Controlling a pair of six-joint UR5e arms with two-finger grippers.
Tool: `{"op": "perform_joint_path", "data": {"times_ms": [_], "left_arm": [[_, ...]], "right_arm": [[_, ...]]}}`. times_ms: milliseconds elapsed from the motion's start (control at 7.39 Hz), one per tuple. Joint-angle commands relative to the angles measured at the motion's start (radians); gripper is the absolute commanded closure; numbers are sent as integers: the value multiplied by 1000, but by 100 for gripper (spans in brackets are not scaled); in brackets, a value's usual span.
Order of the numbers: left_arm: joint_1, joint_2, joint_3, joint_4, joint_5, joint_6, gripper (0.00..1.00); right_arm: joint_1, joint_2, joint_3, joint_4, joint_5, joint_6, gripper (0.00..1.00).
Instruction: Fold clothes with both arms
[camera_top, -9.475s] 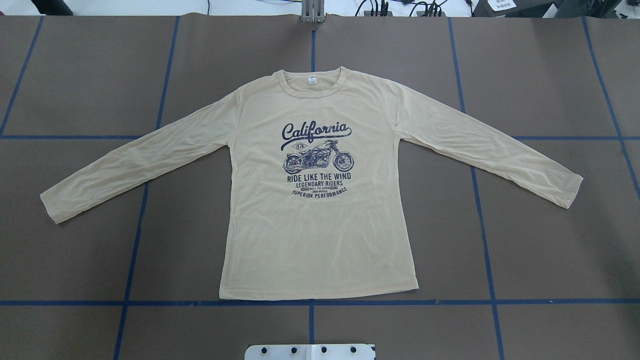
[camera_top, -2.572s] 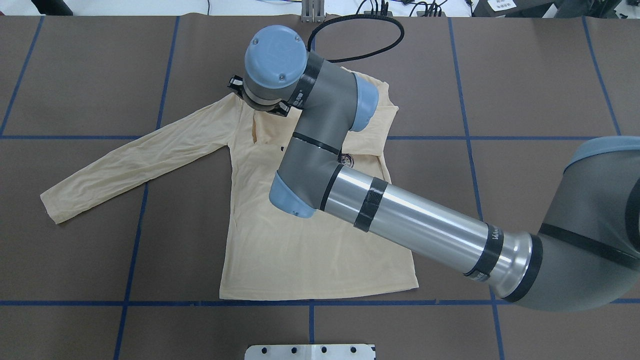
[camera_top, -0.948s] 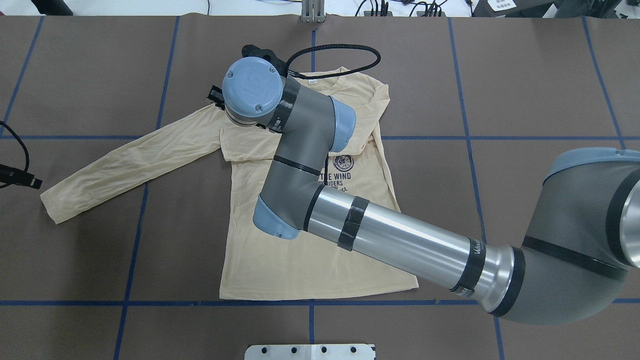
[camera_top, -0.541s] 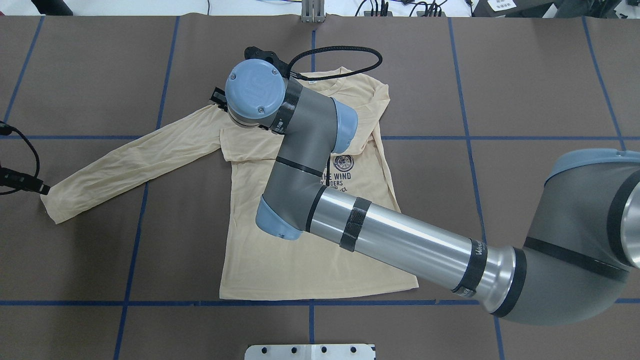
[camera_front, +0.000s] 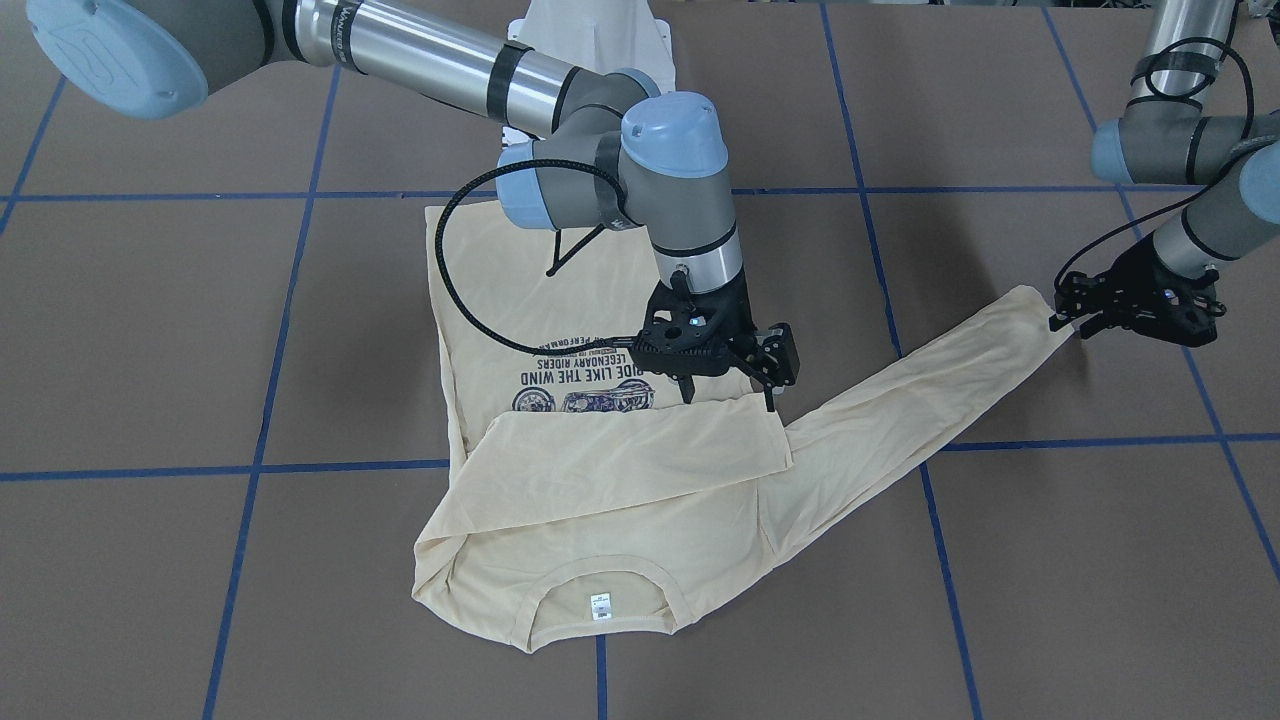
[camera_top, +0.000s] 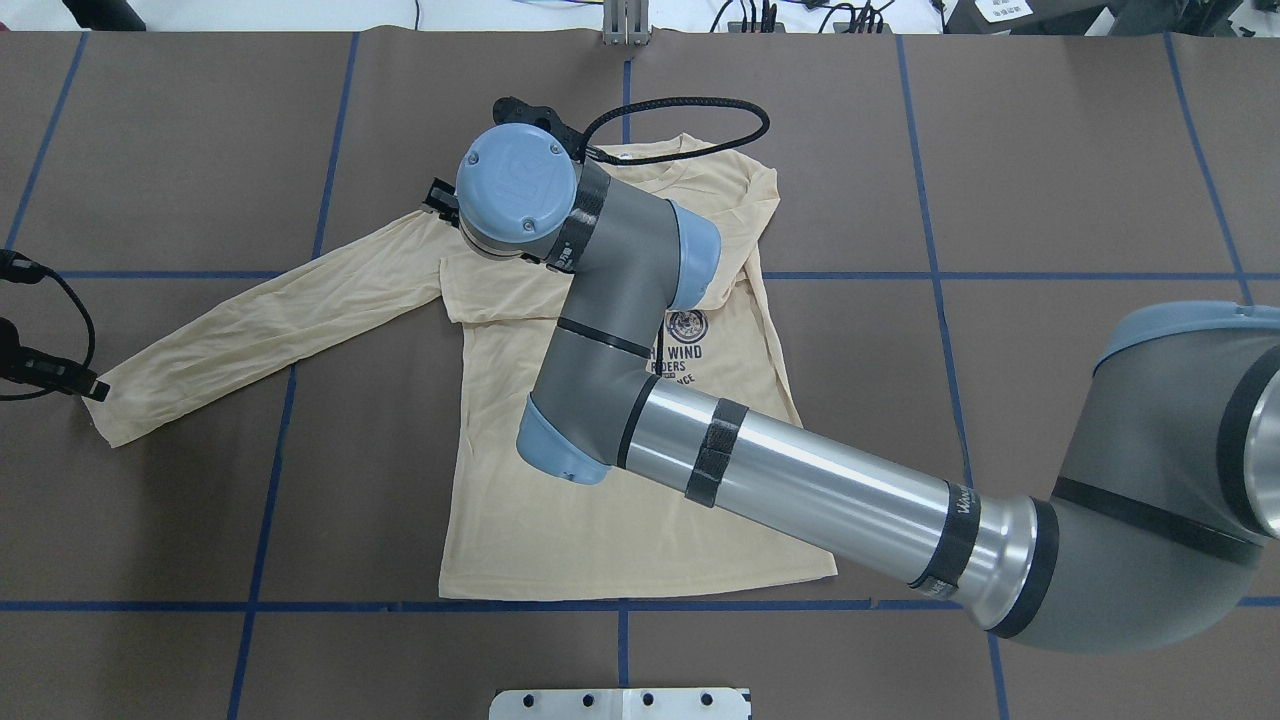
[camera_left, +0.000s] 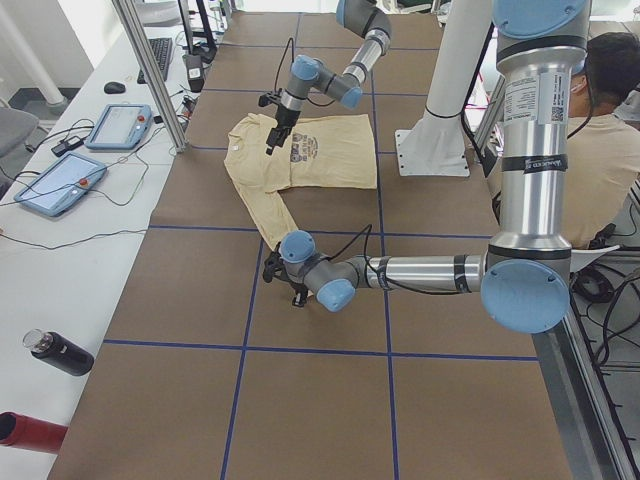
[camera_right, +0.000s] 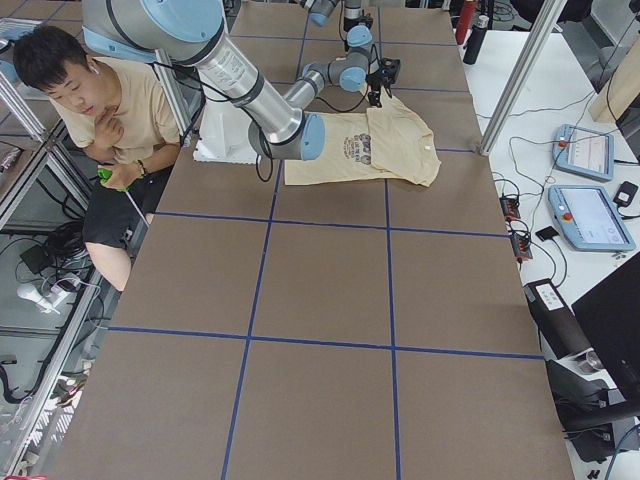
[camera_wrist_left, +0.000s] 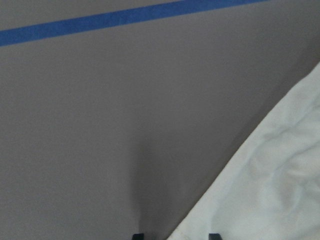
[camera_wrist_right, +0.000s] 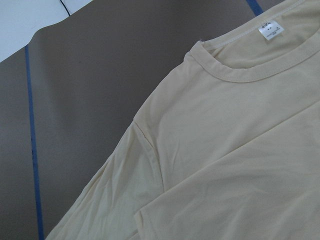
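Right gripper (camera_front: 729, 400), jaws apart and empty, hovers just above the folded sleeve (camera_front: 640, 445), which lies across the T-shirt (camera_front: 560, 540) at mid-frame in the front view. Left gripper (camera_front: 1068, 310), at right, has its fingers spread astride the cuff of the outstretched sleeve (camera_front: 920, 390). Step in hand, apparently: the second sleeve fold. Next: pinch, lift and carry inward. Bare table (camera_front: 1000, 560) surrounds the cuff, but the right arm overhangs the torso.

One T-shirt (camera_front: 600, 520), two arms (left arm (camera_front: 1165, 140), right arm (camera_front: 420, 50)), two tablets (camera_left: 120, 125), one person (camera_right: 110, 100)
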Motion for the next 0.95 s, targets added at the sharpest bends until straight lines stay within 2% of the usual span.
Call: {"op": "perform_joint_path", "data": {"times_ms": [0, 135, 271, 541, 677, 812], "left_arm": [[3, 0, -1, 0, -1, -4, 59], [4, 0, -1, 0, -1, -4, 76], [4, 0, -2, 3, -7, -4, 100], [3, 1, -36, 1, -77, -82, 100], [3, 0, -111, 10, -109, -146, 100], [3, -29, -187, 16, -160, -261, 100]], "right_arm": [[0, -1, 1, 0, 0, 0, 0], [0, -1, 1, 2, 0, 0, 0], [0, -2, 1, 2, 0, 0, 0], [1, -16, 15, 5, 2, -1, 0], [14, -84, 98, 18, 14, -7, 0], [46, -234, 258, 23, 64, -14, 0]]}}
